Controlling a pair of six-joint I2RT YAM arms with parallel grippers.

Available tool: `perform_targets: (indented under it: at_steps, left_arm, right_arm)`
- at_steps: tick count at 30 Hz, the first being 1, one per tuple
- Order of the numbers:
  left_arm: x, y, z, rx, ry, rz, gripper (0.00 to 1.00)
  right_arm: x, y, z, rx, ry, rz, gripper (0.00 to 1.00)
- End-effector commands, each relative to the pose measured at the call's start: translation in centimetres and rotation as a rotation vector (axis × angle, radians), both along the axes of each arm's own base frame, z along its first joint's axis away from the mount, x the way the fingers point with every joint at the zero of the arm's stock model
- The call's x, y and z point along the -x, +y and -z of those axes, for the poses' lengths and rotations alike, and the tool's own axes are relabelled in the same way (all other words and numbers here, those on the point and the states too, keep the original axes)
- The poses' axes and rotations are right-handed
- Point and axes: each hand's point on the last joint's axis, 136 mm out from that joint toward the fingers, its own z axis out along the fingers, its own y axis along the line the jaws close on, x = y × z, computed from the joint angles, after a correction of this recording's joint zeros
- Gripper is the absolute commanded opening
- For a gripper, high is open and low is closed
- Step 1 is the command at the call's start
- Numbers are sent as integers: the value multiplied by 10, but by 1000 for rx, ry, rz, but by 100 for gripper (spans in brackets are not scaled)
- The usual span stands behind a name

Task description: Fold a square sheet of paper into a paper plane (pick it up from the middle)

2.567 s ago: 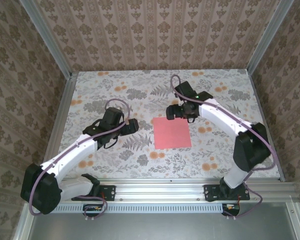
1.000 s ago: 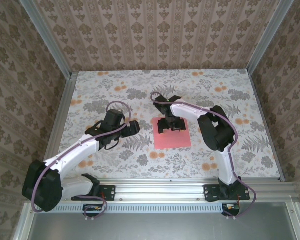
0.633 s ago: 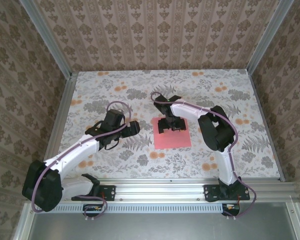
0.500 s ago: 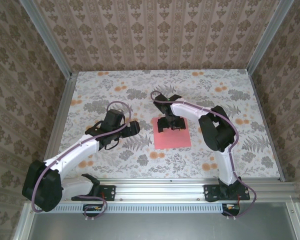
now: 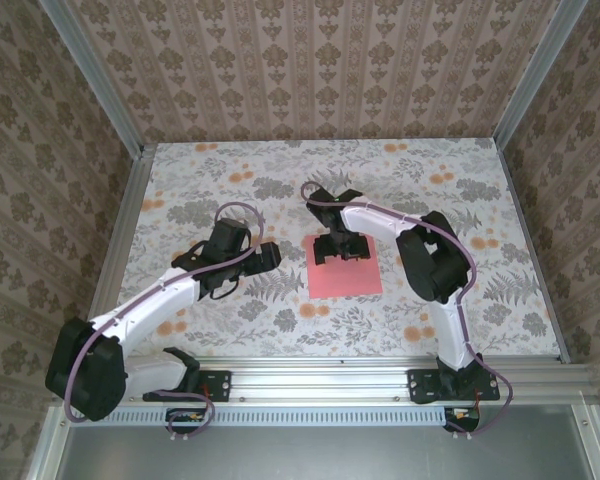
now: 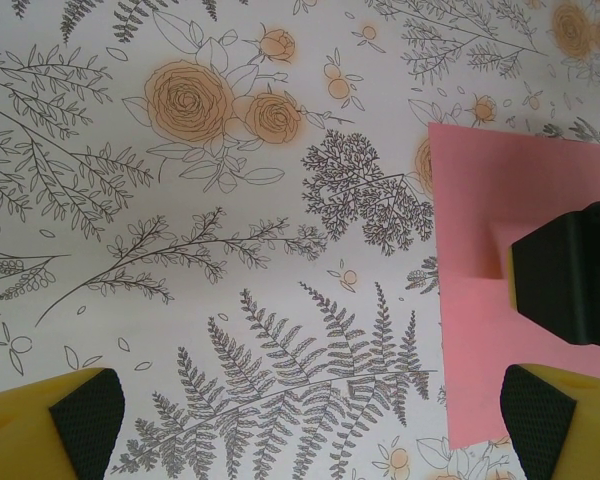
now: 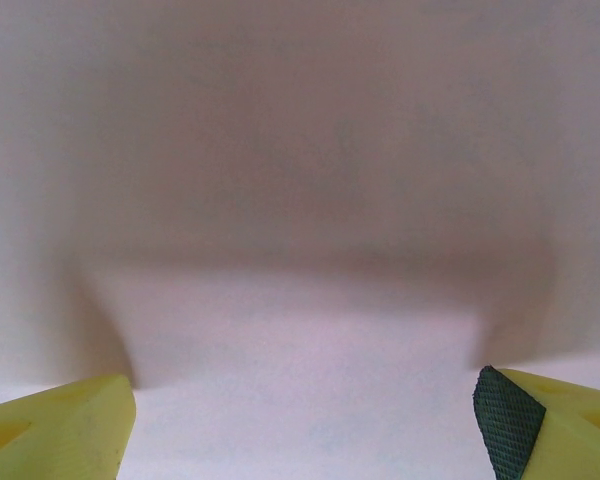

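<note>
Grippers both stand spread. The right gripper hangs low over the square sheet of paper, the left gripper just beside it.

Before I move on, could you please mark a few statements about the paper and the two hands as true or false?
1. The pink sheet lies unfolded on the table. True.
2. The left hand is closed on the sheet. False: it is open and off to the sheet's left, holding nothing.
3. The right hand is over the sheet with its jaws open. True.
4. The sheet hangs over the near edge of the table. False: it lies near the table's middle, well inside every edge.
</note>
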Motion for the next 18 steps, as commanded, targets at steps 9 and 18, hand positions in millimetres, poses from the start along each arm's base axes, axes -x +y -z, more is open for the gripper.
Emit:
perform_targets:
  at_steps: [9, 18]
  left_arm:
    - [-3, -4, -5, 0, 1, 28, 100]
    - [-3, -6, -7, 4, -2, 38, 100]
  right_arm:
    - [20, -6, 33, 35, 89, -8, 88]
    - [17, -3, 27, 6, 83, -22, 83]
